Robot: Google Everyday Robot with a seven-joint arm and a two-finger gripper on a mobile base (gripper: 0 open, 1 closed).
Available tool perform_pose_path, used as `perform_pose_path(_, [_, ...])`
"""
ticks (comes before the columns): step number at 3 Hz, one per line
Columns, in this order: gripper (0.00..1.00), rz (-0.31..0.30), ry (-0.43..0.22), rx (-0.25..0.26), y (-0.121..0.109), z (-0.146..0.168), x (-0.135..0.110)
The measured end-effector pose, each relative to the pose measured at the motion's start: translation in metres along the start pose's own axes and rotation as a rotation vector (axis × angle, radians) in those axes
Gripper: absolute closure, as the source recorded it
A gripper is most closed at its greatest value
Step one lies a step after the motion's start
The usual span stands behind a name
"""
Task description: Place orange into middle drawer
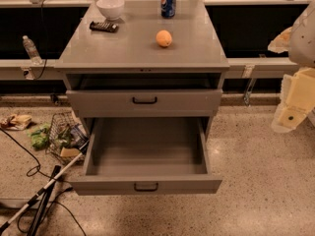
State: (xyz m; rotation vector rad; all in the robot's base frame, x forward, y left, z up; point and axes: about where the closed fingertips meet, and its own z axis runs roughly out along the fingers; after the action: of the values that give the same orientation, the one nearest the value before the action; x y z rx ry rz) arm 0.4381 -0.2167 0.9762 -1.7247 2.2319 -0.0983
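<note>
The orange [164, 38] sits on the grey cabinet's top [123, 48], right of centre and in front of the blue soda can [168, 1]. The middle drawer [146, 156] is pulled far out and is empty inside; its black handle faces me. The drawer one tier higher [144, 101] is only slightly out. My gripper [290, 113], pale yellow and white, hangs at the right edge of the view. It is well to the right of the cabinet, higher than the cabinet's top, far from the orange, and holds nothing I can see.
A white bowl [110, 7] and a black remote [104, 26] lie at the back left of the cabinet top. A water bottle [30, 49] stands on the ledge at left. A wire basket [66, 136] with litter, cables and a white stick [39, 193] lie on the floor at left.
</note>
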Motion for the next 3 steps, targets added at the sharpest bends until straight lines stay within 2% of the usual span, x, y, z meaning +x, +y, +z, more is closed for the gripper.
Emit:
perform_pose_path(1, [0.0, 0.0, 0.0, 0.0, 0.0, 0.0, 0.0])
perform_pose_path(2, [0.0, 0.029, -0.08, 0.046, -0.017, 0.002, -0.005])
perform_pose_path(3, [0.0, 0.079, -0.261, 0.126, -0.06, 0.012, -0.002])
